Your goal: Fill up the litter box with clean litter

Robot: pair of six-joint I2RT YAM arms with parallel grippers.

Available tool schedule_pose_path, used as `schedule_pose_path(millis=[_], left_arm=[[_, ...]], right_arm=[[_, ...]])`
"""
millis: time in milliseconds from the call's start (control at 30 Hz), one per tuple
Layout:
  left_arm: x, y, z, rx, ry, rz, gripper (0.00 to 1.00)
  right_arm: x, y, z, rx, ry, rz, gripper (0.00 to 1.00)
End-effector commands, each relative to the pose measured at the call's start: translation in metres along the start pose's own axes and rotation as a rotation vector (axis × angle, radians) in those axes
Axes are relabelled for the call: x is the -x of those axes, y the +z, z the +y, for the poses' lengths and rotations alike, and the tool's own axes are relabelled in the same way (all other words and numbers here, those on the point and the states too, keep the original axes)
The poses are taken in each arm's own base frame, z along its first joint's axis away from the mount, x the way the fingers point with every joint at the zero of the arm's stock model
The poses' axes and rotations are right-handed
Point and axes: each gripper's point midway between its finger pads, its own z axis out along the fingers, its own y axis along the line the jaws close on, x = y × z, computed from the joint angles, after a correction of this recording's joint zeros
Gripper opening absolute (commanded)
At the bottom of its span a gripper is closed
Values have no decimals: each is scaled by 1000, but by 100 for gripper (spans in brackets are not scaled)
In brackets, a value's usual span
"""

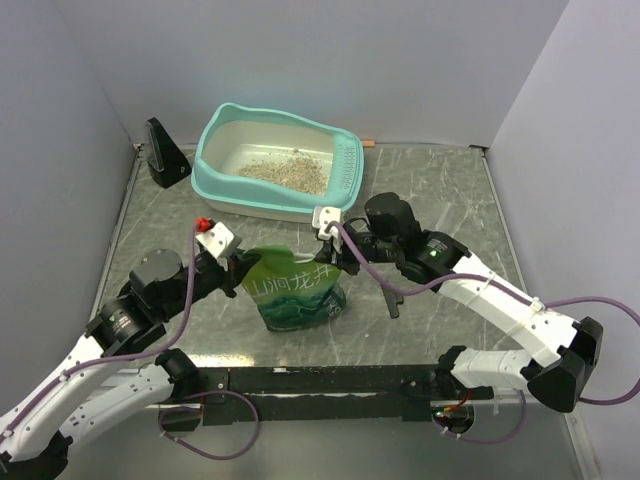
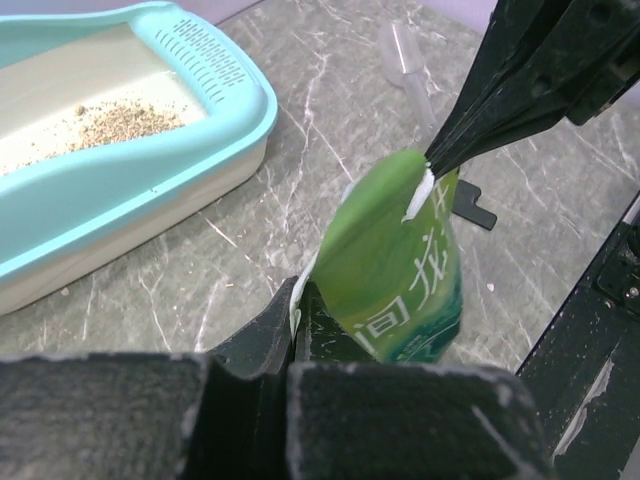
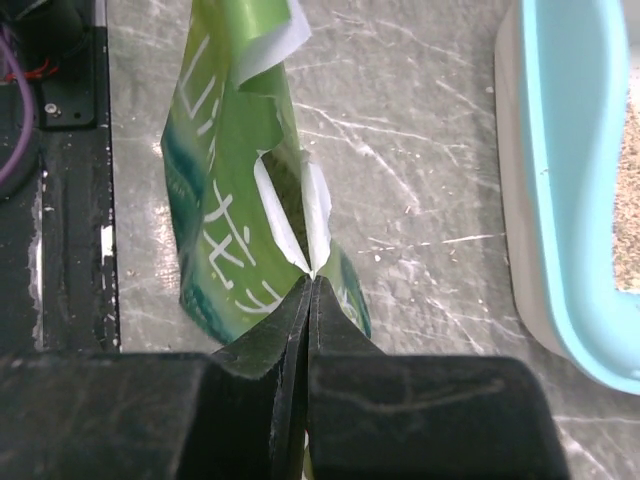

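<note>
Top external view: left hand (image 1: 240, 268) is clamped on the pouch's (image 1: 295, 295) top left corner and right hand (image 1: 337, 252) on its top right corner. The pouch stands upright between them at frame centre, torn edge up. Beyond it, in the upper centre, the litter box (image 1: 215, 185) lies on the worktop (image 1: 440, 190), long axis left to right, with a thin patch of litter (image 1: 285, 170) inside. The right hand is nearer, by the slotted end. Pouring likely means carrying the pouch up-frame over the near rim.

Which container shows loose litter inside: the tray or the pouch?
The litter box, the turquoise-rimmed tray at the back: tan litter lies on its floor. The green pouch in front shows none.
</note>
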Motion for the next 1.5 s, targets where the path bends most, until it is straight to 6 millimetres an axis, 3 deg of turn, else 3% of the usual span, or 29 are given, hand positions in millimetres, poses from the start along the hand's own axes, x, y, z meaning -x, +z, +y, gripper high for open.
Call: schedule_pose_path(millis=[0,67,167,233,267,333,433,467,567,700,867,1000,1067,1233,1367,1467], left_arm=[[76,-7,7,39,28,-251,1],[56,4,7,33,26,-208,1],[40,12,5,27,-2,-195,1],[32,14,6,28,-11,-187,6],[31,13,3,15,-12,-186,10],[27,10,-2,-15,-13,-182,29],[17,5,-20,-115,-16,-157,39],[15,4,-23,-131,-21,-155,41],[5,0,-30,-165,-40,-151,49],[-11,3,-41,-230,-54,-110,52],[-31,8,-56,-325,-48,-44,54],[-40,14,-54,-314,-46,-22,56],[-42,15,-56,-324,-50,-17,56],[-54,22,-61,-360,-74,18,51],[-60,25,-59,-359,-80,39,1],[-60,24,-55,-341,-73,28,1]], right_arm=[[29,-17,-11,-29,-67,-59,0],[1,-12,-6,-20,-33,9,0],[-18,-11,3,-5,4,4,0],[-28,-11,8,-4,22,1,0],[-29,-12,5,-17,34,-6,0],[-36,-13,6,-24,56,0,0],[-41,-16,6,-45,82,-17,15],[-41,-16,7,-46,87,-25,31],[-40,-17,9,-55,103,-61,52],[-41,-20,14,-63,126,-89,59],[-41,-38,6,-188,158,-143,65],[-48,-49,5,-251,205,-148,66],[-41,-58,4,-290,220,-208,67],[-46,-67,6,-309,276,-288,70],[-46,-64,12,-263,291,-314,70],[-47,-59,23,-195,284,-318,70]])
